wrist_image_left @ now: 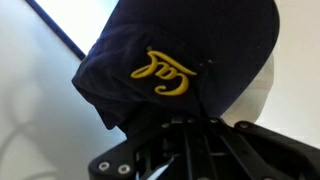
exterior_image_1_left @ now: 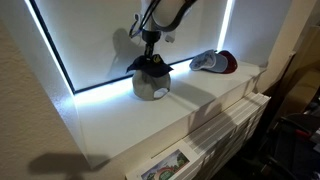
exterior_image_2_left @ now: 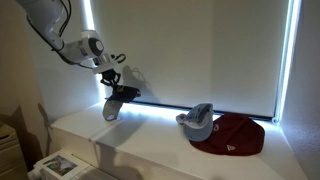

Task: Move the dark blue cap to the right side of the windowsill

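Observation:
The dark blue cap with a yellow embroidered emblem fills the wrist view. My gripper is shut on the dark blue cap and holds it just above the white windowsill. In an exterior view the gripper holds the cap in the air above the sill's left part. In the wrist view the jaws are dark and partly covered by the cap's fabric.
A grey cap and a dark red cap lie on the sill, also seen in an exterior view with the grey cap beside the red one. A closed blind with bright glowing edges backs the sill. A colourful picture lies below the sill.

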### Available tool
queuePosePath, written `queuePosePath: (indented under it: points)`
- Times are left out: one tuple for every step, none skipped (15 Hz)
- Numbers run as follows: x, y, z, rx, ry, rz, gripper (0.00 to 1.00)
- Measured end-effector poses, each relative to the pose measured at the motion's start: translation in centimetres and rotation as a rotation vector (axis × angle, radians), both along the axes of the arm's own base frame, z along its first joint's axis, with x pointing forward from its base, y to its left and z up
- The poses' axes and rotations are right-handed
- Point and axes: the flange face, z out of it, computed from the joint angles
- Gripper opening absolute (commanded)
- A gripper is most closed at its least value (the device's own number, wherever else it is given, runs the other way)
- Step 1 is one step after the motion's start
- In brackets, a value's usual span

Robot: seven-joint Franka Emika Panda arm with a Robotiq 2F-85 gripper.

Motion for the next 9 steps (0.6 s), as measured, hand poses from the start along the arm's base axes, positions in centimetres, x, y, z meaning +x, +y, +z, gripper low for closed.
queuePosePath:
  points:
    - [-1.1,-0.6,1.0,-0.002,-0.009,-0.063,0.01]
    - [-2.3,-1.4,1.7,-0.004,-0.014,-0.126,0.01]
    - [-3.6,-2.2,2.1,-0.006,-0.014,-0.188,0.01]
    - [-4.9,-3.2,2.1,-0.009,-0.013,-0.251,0.01]
    - [-6.3,-4.1,2.1,-0.011,-0.015,-0.316,0.01]
    - [-7.7,-5.1,2.0,-0.014,-0.02,-0.38,0.01]
    - [-9.0,-6.2,1.8,-0.016,-0.031,-0.443,0.01]
    - [-10.5,-7.3,1.7,-0.018,-0.048,-0.507,0.01]
    - [-12.0,-8.5,1.5,-0.023,-0.066,-0.569,0.01]
